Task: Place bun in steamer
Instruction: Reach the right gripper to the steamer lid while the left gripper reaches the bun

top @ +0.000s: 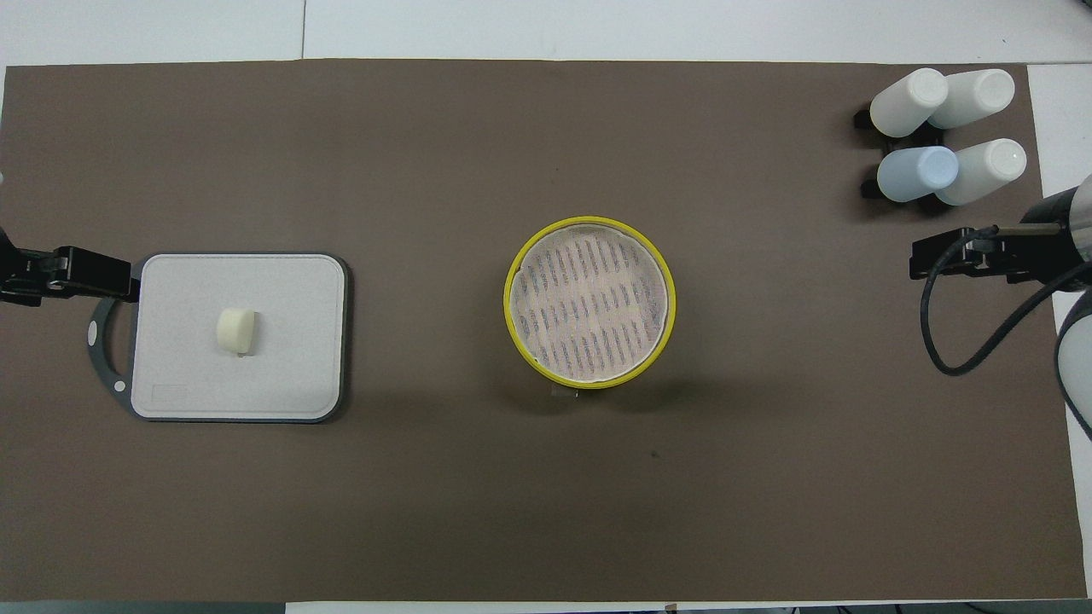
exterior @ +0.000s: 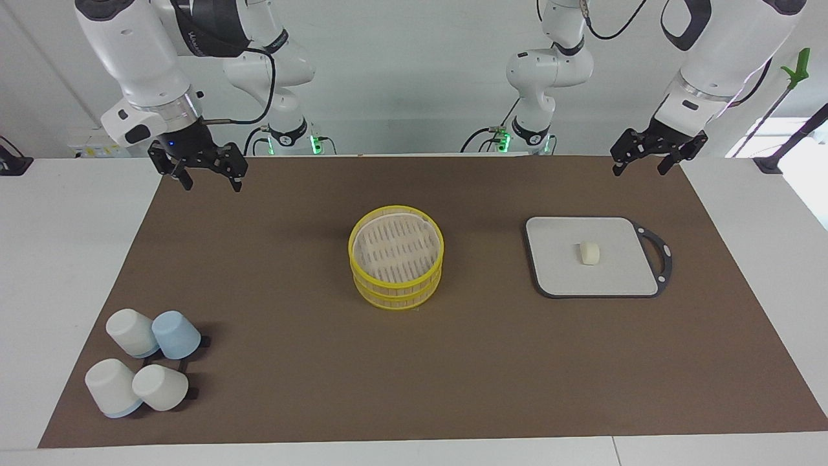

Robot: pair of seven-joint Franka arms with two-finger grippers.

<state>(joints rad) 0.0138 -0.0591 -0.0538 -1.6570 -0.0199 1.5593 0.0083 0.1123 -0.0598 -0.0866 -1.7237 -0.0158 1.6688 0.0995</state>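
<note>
The bun point(exterior: 590, 252), a small cream-white lump, lies on a light grey cutting board point(exterior: 556, 272) toward the left arm's end of the mat; it also shows in the overhead view point(top: 235, 329). The steamer point(exterior: 396, 299) stands at the mat's middle as a stack of two yellow-rimmed round pieces. The upper piece point(top: 509, 290) has a pale whitish floor with dark slots; the lower piece's floor is hidden. My left gripper point(exterior: 647, 165) hangs open and empty over the mat at its own end, above the board's handle end. My right gripper point(exterior: 208, 175) hangs open and empty over the mat at its own end.
The board point(top: 290, 358) has a dark rim and a loop handle pointing to the table's end. Several upturned cups point(exterior: 145, 362), white and one pale blue, stand on a rack at the mat's corner far from the robots, at the right arm's end.
</note>
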